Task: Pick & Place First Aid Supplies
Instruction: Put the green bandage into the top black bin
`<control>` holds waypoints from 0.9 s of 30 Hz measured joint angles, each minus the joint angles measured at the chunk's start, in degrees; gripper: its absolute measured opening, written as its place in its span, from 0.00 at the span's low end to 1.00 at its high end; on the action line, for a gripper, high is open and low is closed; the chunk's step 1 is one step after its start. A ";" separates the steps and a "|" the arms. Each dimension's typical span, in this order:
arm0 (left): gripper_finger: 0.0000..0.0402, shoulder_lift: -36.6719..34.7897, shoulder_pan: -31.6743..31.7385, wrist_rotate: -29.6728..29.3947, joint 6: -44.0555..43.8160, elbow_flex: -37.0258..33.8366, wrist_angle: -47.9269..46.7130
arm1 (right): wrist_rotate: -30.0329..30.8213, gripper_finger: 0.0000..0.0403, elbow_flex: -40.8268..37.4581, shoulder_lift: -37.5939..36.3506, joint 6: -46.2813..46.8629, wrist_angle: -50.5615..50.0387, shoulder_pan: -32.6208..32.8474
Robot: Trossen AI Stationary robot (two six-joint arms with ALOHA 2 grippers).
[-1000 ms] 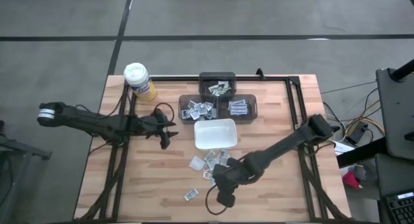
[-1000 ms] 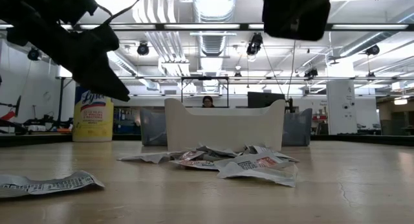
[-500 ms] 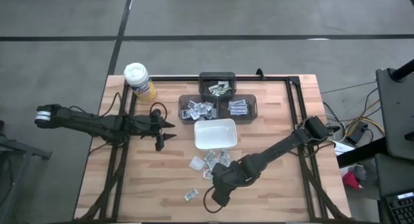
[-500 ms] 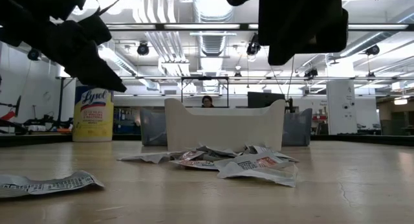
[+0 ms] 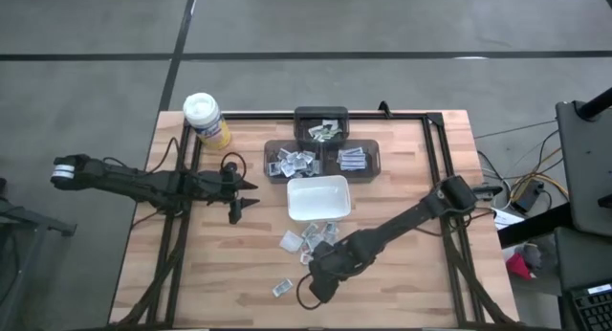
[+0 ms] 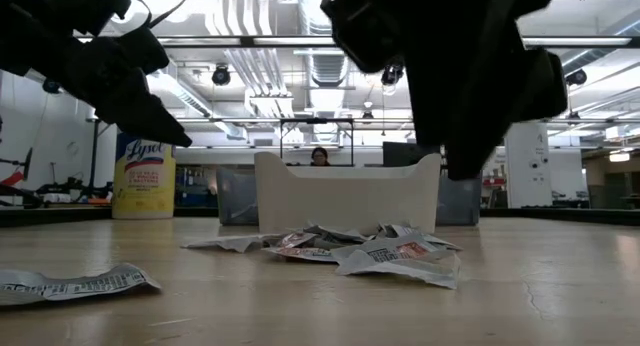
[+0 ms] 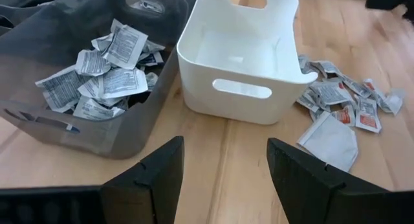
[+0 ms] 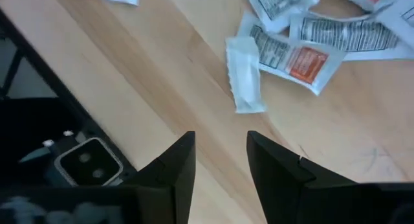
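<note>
Several small flat first aid packets (image 5: 314,237), white and grey with bluish or reddish print, lie loose on the pale wooden desk (image 5: 402,283), just beside the near wall of the white rectangular plastic dish (image 5: 318,199). One packet (image 5: 282,287) lies apart from the heap, nearer the desk's front edge. More packets already fill the dark translucent bins (image 5: 323,159) behind the dish.

Right pincer (image 5: 314,285): positioned low over the desk beside the heap, fingers apart, nothing between them. In the right wrist view a folded white packet (image 8: 246,83) lies just ahead of the spread fingers (image 8: 174,164), overlapping a red-printed packet (image 8: 294,56).

Left pincer (image 5: 239,205): hovers over the desk on the dish's left side, fingers apart and empty, facing the dish and the bin of packets (image 7: 103,68). This arm appears to be waiting.

Step in hand, by judgement: approach for a pick. No packet is gripped yet.

Next move calls for:
1. Align the right pincer over a single packet at the heap's edge.
2. Lower until the fingertips reach the desk surface.
3. Close on the thin packet. Because the packets overlap, expect to drag or lift a neighbour.
</note>
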 joint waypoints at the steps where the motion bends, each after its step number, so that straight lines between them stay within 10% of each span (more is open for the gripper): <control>1: 0.54 0.00 0.00 0.00 0.10 0.00 0.00 | -0.77 0.34 0.03 0.49 0.02 0.04 -0.03; 27: 0.54 0.04 0.07 -0.07 2.91 0.00 -0.02 | -1.62 0.30 1.55 6.30 4.26 -0.20 -2.00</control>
